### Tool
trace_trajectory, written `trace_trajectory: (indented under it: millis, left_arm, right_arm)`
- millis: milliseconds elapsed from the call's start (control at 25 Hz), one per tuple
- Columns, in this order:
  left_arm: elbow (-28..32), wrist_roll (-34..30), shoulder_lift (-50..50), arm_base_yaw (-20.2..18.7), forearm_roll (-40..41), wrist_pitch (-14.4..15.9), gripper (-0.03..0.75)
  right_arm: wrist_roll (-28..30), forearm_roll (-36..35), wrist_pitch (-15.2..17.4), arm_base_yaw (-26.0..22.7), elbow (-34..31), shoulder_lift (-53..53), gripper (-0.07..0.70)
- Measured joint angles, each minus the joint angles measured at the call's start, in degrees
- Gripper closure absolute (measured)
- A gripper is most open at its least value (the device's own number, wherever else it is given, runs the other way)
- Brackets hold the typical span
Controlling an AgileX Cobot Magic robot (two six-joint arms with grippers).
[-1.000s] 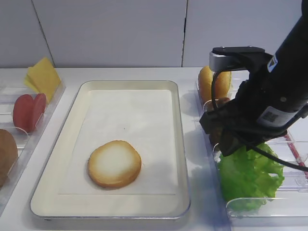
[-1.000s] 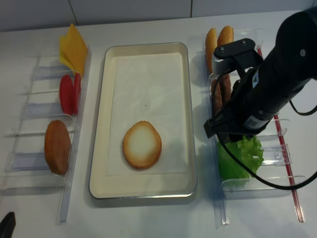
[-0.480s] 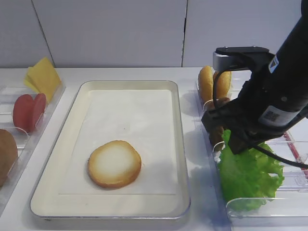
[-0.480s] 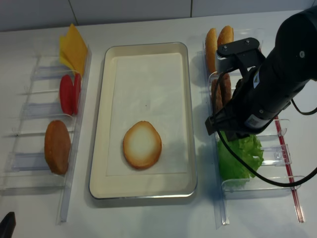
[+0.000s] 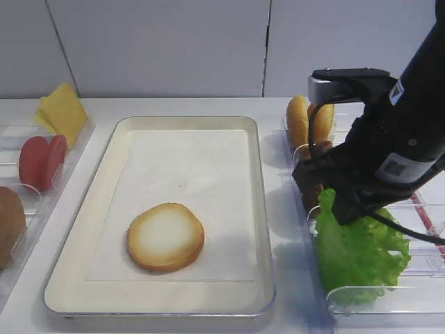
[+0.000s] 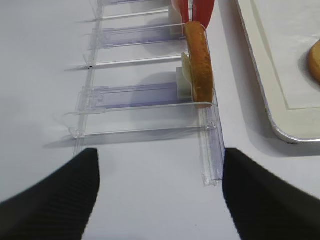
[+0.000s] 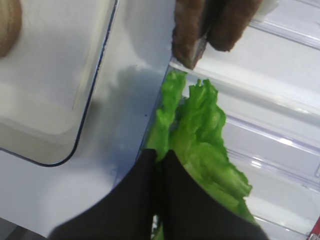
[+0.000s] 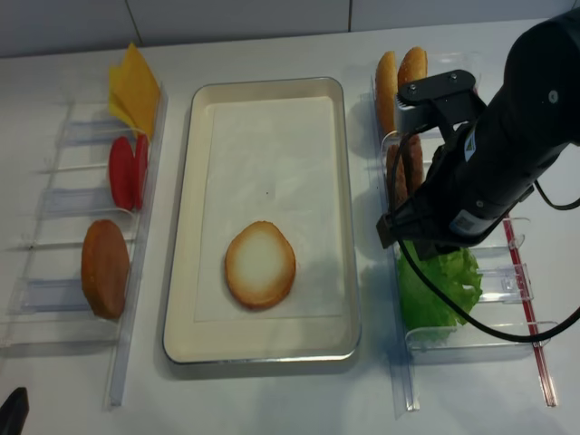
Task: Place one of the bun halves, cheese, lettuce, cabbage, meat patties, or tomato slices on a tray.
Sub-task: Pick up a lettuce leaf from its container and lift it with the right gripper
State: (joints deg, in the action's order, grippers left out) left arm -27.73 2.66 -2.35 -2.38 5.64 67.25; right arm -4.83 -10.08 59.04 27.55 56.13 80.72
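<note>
**A:** Where does the lettuce (image 7: 200, 135) lie from the right gripper (image 7: 159, 165)?

**B:** Straight ahead of the tips and partly between them. In the right wrist view the two dark fingers (image 7: 175, 200) are pressed together with the near edge of the leaf pinched in the seam, and the rest of the leaf fans away from the tips, its long axis running on from the fingers toward the meat patties (image 7: 210, 25) beyond. So the jaws are clamped on the lettuce.

**B:** One hedge: the high views hide the fingertips behind the arm, so I can't tell how deep the bite goes, only that the leaf edge is in it.

**A:** And the tray (image 5: 261, 209)?

**B:** Off to the gripper's left, just beside the clear bin (image 5: 375, 296) the lettuce sits in. One bun half (image 5: 165, 236) lies cut face up on it, further left again.

**A:** Which arm is nearer?

**B:** The right, plainly; it is on the leaf. The left gripper (image 6: 160, 200) hangs apart, jaws wide, over the table near the far bin with another bun half (image 6: 200, 70), holding nothing.

**A:** So the coming move?

**B:** My judgement: lift, then carry left over the tray rim.
</note>
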Motion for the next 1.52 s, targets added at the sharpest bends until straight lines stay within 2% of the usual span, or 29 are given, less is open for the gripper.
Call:
trace_trajectory:
  millis: [920,1160,1520]
  left_arm:
    - [0.0,0.0,0.0,0.0,0.0,0.0,0.197]
    - [0.0,0.0,0.0,0.0,0.0,0.0,0.197]
    - [0.0,0.0,0.0,0.0,0.0,0.0,0.197]
  right_arm:
    - [2.1,-3.8,1.4,0.0,0.7,-5.8,0.575]
    - [4.2,-8.5,1.4,0.0,3.3,-6.2,0.576]
    - [9.7,-18.0,-0.8,1.3,4.3,-6.2,0.577]
